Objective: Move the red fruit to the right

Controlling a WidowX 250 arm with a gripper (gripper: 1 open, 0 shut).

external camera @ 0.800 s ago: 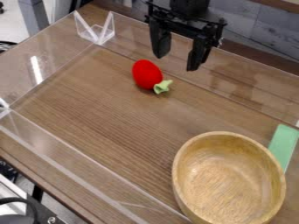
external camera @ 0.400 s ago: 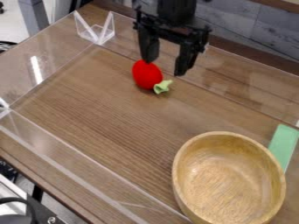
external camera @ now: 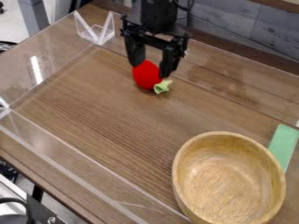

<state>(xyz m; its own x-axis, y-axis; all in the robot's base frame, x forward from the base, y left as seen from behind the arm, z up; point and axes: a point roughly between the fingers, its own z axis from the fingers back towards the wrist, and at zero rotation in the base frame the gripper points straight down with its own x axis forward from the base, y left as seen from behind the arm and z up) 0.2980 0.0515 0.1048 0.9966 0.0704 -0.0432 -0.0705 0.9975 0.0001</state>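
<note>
The red fruit [external camera: 146, 76] is a small matte strawberry-shaped toy lying on the wooden table top, its pale green leafy cap [external camera: 163, 86] pointing right and toward the front. My black gripper [external camera: 151, 63] hangs just above and behind it, open. Its two fingers [external camera: 132, 58] straddle the fruit's upper part, one on each side. I see no contact with the fruit, and its top edge is partly hidden by the fingers.
A wooden bowl [external camera: 229, 179] sits at the front right, with a green flat piece [external camera: 284, 145] beside its right rim. Clear acrylic walls [external camera: 47, 140] fence the table, and a clear bracket [external camera: 96, 30] stands at the back left.
The gripper has moved left and down from the back of the table until its open fingers straddle the fruit. The fruit itself has not moved.
</note>
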